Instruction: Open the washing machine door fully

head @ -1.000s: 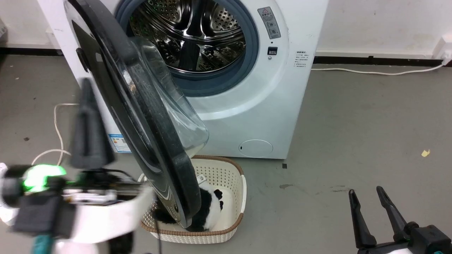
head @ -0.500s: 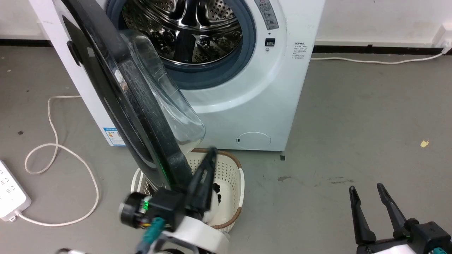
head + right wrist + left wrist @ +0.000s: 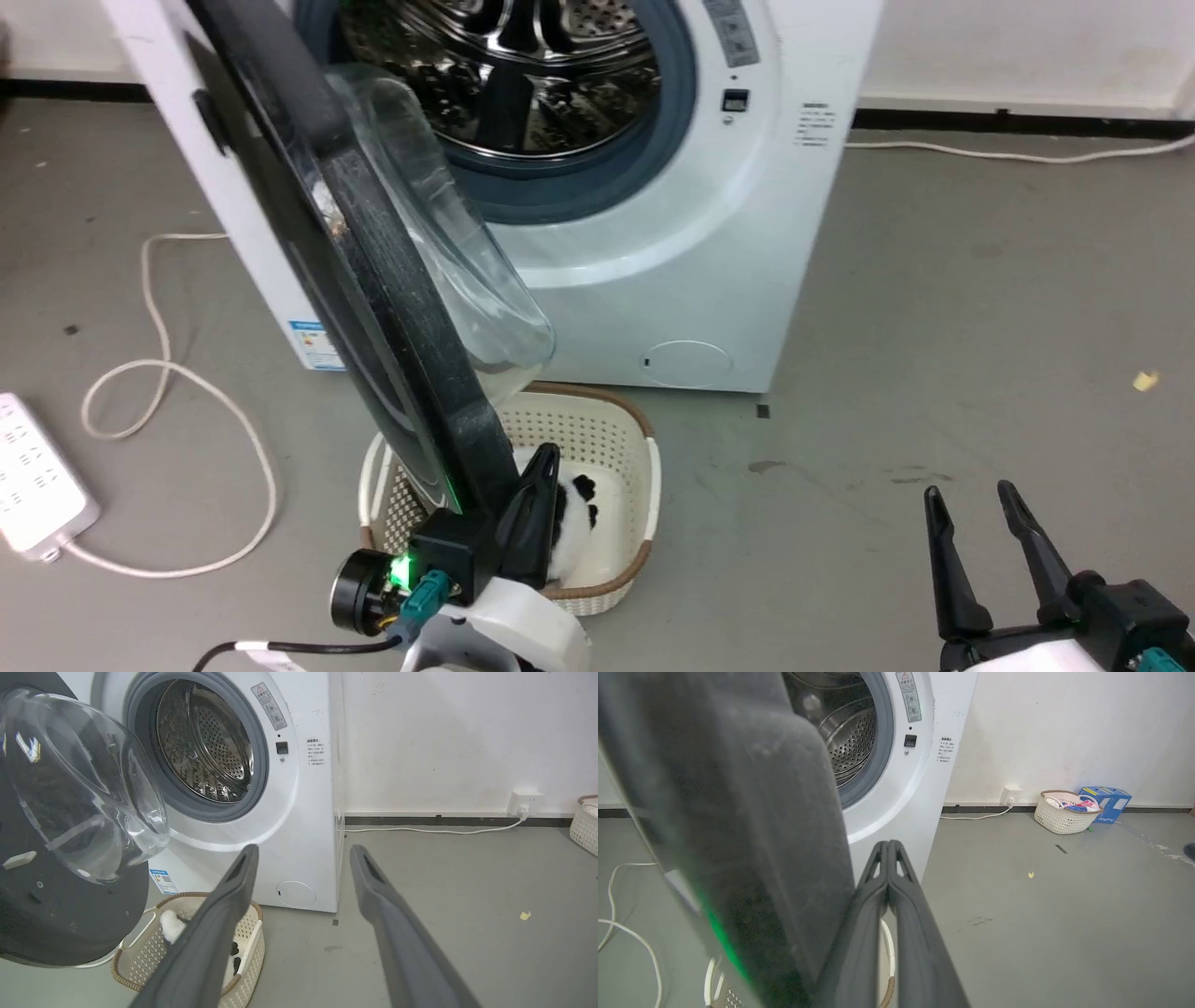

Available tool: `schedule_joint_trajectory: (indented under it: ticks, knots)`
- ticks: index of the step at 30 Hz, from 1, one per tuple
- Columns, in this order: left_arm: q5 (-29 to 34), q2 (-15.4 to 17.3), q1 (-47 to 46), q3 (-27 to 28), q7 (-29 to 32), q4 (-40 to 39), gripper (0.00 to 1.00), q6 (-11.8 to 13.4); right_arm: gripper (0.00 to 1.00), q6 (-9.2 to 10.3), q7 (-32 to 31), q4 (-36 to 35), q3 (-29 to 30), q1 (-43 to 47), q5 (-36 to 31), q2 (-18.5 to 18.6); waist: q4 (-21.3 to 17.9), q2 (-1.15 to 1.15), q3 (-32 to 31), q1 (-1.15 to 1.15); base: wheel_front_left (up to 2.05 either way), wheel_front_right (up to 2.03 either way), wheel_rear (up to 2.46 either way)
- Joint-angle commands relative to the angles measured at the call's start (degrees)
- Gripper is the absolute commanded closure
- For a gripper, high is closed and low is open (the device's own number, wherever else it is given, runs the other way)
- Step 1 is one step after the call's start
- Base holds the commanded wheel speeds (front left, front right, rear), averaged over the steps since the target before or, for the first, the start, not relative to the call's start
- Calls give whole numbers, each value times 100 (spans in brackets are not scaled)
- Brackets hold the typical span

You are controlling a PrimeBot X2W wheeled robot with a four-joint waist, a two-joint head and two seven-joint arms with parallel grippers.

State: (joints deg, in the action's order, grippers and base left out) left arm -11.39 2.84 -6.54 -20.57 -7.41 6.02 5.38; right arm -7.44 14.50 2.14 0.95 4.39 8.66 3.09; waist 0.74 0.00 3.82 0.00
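Since a second ago the left gripper (image 3: 543,459) has crossed from the lower left of the head view, on the door's outer side, to the bottom middle. It now stands on the inner side of the door's low free edge, with its two fingers pressed together on nothing. Whether they touch the rim cannot be told. The right gripper (image 3: 968,490) idles at the lower right with its fingers spread, well apart from everything.

Just above the left gripper sits the cream basket (image 3: 597,431) with a black-and-white soft thing (image 3: 583,490) in it. The washing machine door (image 3: 392,308) rises from over the basket to the upper left of the frame, almost edge-on to the head camera. Its glass bowl bulges towards the washing machine (image 3: 709,243), whose drum (image 3: 523,65) gapes at top centre. I judge the door about half swung, so it is not yet fully open.

The likely next move is a push outwards on that edge. The rim is rounded and glossy, so closed fingers could slide off it or skid under it, and the door would then be left short. The forearm is low beside the basket and may drag or tip it. At the left, a power strip (image 3: 37,485) and its cable (image 3: 233,448) lie on the floor where the door and arm would travel.
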Motion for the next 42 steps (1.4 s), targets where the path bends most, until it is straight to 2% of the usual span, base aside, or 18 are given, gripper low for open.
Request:
schedule_joint_trajectory:
  ticks: [1, 13, 17, 22, 35, 42]
  knots:
    - [-35, 50, -42, 67, -67, 84, 100, 35, 0, -5, 46, 26, -13, -6, 28, -21, 169, 0, -40, 0, 0, 0, 0]
    - [-294, 245, 197, 368, -94, 124, 100, 139, 0, -5, 42, 90, -156, 98, 69, -21, 1109, 0, -274, 0, 0, 0, 0]
    - [-386, 443, 265, 604, -25, 34, 100, 226, 0, -5, 30, 102, -231, 99, 88, -21, 1501, 0, -258, 0, 0, 0, 0]
    - [-505, 659, 199, 910, 21, -5, 100, 292, 0, -5, -11, 74, -323, 34, 58, -21, 1695, 0, -118, 0, 0, 0, 0]
    - [-978, 1415, -380, 2023, 107, 221, 100, 450, 0, -5, -245, -166, -419, -222, -241, -21, 1782, 0, 696, 0, 0, 0, 0]
    - [-1272, 1929, -845, 2580, 164, 661, 100, 390, 0, -5, -389, -321, -354, -332, -413, -21, 1667, 0, 1027, 0, 0, 0, 0]
